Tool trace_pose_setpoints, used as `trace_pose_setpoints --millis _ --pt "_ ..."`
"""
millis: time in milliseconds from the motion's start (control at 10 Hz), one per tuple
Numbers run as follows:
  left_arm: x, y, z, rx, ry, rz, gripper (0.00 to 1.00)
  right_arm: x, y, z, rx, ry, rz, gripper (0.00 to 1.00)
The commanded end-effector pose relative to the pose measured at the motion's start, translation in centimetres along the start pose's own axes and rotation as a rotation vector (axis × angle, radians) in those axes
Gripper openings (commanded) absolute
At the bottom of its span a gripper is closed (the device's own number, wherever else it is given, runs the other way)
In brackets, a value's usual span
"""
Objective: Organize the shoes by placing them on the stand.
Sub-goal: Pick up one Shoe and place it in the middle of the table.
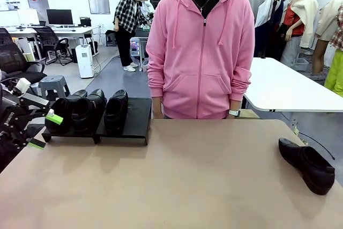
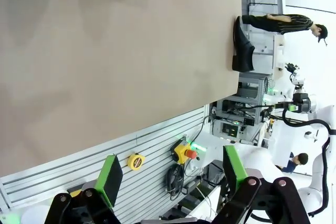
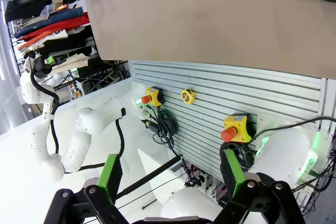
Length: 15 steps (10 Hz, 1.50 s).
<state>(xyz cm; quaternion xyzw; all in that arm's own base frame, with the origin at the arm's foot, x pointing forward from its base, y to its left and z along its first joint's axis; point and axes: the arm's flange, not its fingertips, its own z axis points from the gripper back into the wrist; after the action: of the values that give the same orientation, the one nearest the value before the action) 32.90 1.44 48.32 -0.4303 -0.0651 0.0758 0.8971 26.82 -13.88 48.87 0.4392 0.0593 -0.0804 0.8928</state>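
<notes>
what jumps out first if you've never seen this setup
A person in a pink hoodie stands at the far side of the table, facing the robot. At far left, three shoes sit on the stand, with the open left claw beside them. The fourth shoe lies alone near the table's right edge.

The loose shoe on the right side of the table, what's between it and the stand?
Nothing: in the front view only bare tabletop lies between the loose shoe and the stand.
</notes>
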Motion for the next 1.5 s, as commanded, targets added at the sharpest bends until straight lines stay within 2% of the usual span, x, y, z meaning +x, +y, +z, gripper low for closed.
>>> trace_pose_setpoints --millis 0,400,500,600,700,900,1000,1200,1300,1400 --pt "0.0 0.0 0.2 -0.034 0.0 -0.017 1.0 -0.2 -0.1 0.4 -0.006 0.009 0.027 1.0" --pt "0.0 0.0 0.2 -0.034 0.0 -0.017 1.0 0.0 0.0 0.0 0.0 0.0 0.0 1.0" --pt "0.0 0.0 0.2 -0.034 0.0 -0.017 1.0 3.0 1.1 -3.4 -0.318 -0.086 0.001 1.0" --pt "0.0 0.0 0.2 -0.034 0.0 -0.017 1.0 5.6 1.3 -5.6 -0.557 -0.252 -0.034 1.0" --pt "0.0 0.0 0.2 -0.034 0.0 -0.017 1.0 6.9 1.1 -6.5 -0.659 -0.311 -0.021 1.0" --pt "0.0 0.0 0.2 -0.034 0.0 -0.017 1.0 7.6 1.1 -6.8 -0.732 -0.364 -0.005 1.0" --pt "0.0 0.0 0.2 -0.034 0.0 -0.017 1.0 7.1 1.7 -6.6 -0.686 -0.326 0.026 1.0" --pt "0.0 0.0 0.2 -0.034 0.0 -0.017 1.0 7.8 2.2 -6.2 -0.649 -0.321 0.073 1.0" --pt "0.0 0.0 0.2 -0.034 0.0 -0.017 1.0 8.1 2.2 -6.3 -0.691 -0.344 0.07 1.0" --pt "0.0 0.0 0.2 -0.034 0.0 -0.017 1.0 9.5 2.2 -7.7 -0.789 -0.312 0.107 1.0"
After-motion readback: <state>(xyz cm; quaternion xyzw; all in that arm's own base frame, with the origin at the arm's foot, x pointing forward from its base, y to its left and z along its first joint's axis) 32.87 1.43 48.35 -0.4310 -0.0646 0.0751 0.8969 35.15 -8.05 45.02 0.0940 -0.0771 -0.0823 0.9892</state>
